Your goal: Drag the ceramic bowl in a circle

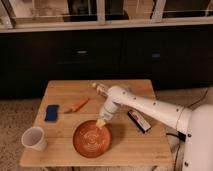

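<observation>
Camera view, closed gripper (101, 122) — at ceramic bowl (91, 141)

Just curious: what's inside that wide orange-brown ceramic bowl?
The ceramic bowl holds only the robot's pincer, tip down near its far rim; the glaze under that tip is hidden.

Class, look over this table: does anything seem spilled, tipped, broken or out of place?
A white bottle lies on its side at the back. The ceramic bowl sits flat on the table, with the shut gripper at its far rim; the white cup stands upright at front left.
</observation>
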`<act>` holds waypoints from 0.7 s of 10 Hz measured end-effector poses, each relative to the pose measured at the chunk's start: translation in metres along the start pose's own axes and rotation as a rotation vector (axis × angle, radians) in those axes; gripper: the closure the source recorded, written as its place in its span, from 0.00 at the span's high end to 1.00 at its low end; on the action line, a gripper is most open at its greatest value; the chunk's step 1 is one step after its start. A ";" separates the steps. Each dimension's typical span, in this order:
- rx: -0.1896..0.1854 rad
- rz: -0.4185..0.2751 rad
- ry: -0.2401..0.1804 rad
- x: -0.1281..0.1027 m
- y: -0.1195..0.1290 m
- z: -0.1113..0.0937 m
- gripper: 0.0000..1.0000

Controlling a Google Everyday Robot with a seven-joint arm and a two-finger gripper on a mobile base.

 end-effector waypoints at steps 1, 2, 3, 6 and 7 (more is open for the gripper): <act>0.025 0.026 -0.010 0.026 -0.007 -0.014 0.02; 0.047 0.050 -0.016 0.043 -0.012 -0.024 0.02; 0.067 0.072 -0.020 0.055 -0.018 -0.032 0.02; 0.140 0.123 -0.041 0.060 -0.053 -0.064 0.02; 0.155 0.119 -0.049 0.048 -0.068 -0.073 0.02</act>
